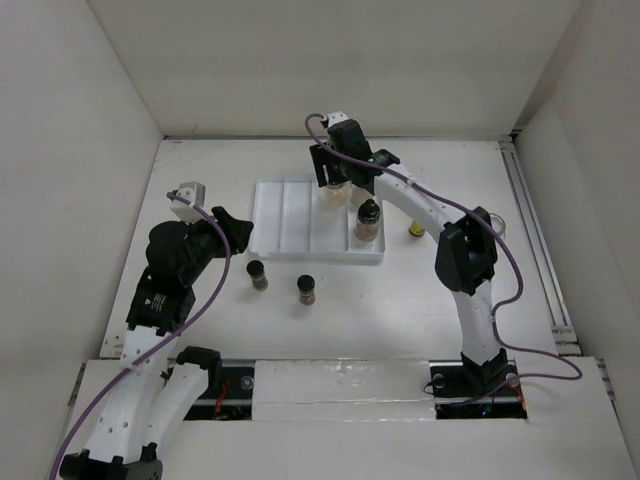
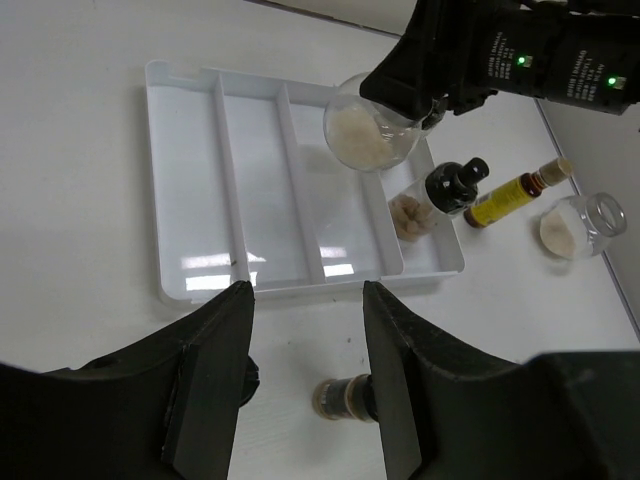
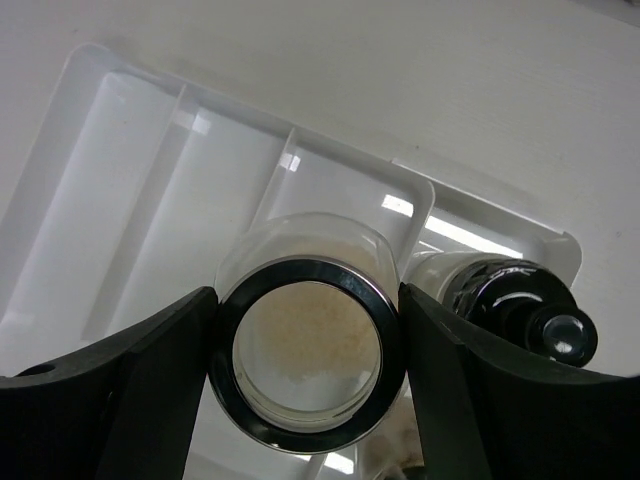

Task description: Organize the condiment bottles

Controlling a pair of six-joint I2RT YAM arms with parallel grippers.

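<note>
My right gripper is shut on a wide clear jar with beige contents, held over the third compartment from the left of the white tray. A black-capped spice bottle stands in the tray's rightmost compartment. Two brown spice bottles stand on the table in front of the tray. My left gripper hovers open above them with nothing between its fingers; one bottle shows below the gap.
A slim yellow bottle stands right of the tray. Another clear jar sits further right, partly behind the right arm. White walls enclose the table on three sides.
</note>
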